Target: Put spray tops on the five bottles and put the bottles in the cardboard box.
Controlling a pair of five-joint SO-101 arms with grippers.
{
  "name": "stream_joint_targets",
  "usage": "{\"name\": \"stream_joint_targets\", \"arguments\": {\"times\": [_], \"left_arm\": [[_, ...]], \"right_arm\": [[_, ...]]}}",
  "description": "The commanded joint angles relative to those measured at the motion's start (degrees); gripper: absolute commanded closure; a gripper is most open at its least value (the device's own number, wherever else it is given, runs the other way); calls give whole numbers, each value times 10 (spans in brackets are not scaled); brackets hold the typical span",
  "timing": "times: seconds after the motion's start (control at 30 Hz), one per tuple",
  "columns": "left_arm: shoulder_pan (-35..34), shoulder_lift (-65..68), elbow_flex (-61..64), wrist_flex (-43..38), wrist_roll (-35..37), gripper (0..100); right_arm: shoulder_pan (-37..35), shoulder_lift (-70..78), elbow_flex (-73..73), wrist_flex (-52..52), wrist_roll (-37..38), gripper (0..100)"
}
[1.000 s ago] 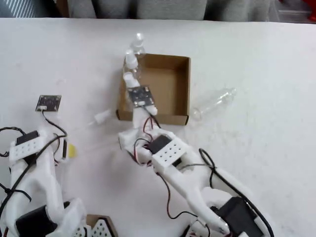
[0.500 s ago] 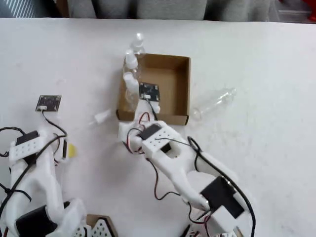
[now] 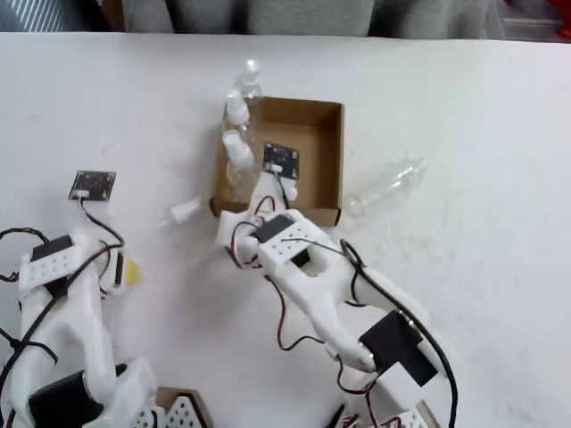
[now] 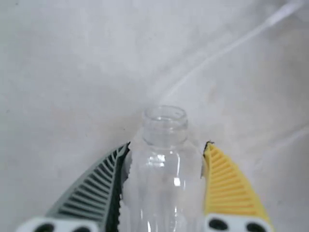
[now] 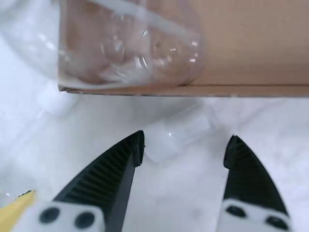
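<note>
Change over the last second: the right arm (image 3: 308, 272) has shifted its wrist a little along the near wall of the box (image 3: 340, 152), away from the near-left corner, and its elbow has moved away from the near edge of the worktop (image 3: 464, 107). The left arm has barely stirred. The bottles, the box and the loose top (image 3: 184, 212) off the box's near-left corner lie as before.

Present state: the right gripper (image 5: 186, 140) hangs with jaws spread wide. They straddle a spray top (image 5: 176, 135) that lies on the worktop just in front of the box's near wall, and neither jaw touches it. The left gripper (image 4: 166, 145) is clamped on the held bottle (image 4: 163, 179), toward the worktop's left edge and well apart from the box. Its grey and yellow jaws press the bottle's shoulders, and the neck is open and uncapped.

Three topped bottles (image 3: 236, 107) stand along the box's left wall; whether all are inside cannot be told. A lying bottle (image 3: 388, 185), apparently without a top, rests on the worktop near the box's near-right corner.

Reading: the shift probably lines the right gripper up to take the spray top for the held bottle. Two bottles remain to be capped and boxed.
</note>
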Motion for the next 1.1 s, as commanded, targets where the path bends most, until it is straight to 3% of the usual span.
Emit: {"name": "stream_joint_targets", "arguments": {"times": [0.0,0.2,0.43,0.57,0.77,0.97,1.07], "left_arm": [[10,0,-18,-11,-5,890],[9,0,-18,-11,-5,890],[8,0,-17,-11,-6,890],[7,0,-17,-11,-6,890],[7,0,-17,-11,-7,890],[7,0,-17,-11,-7,890],[7,0,-17,-11,-7,890]], "right_arm": [[0,21,-25,-10,-2,800],[-2,78,-44,-42,0,809],[-44,93,-54,-22,134,950],[-58,87,-56,9,187,973],[-77,27,-53,161,360,982],[-70,-68,-52,332,473,982],[-45,-101,-40,381,491,982]]}}
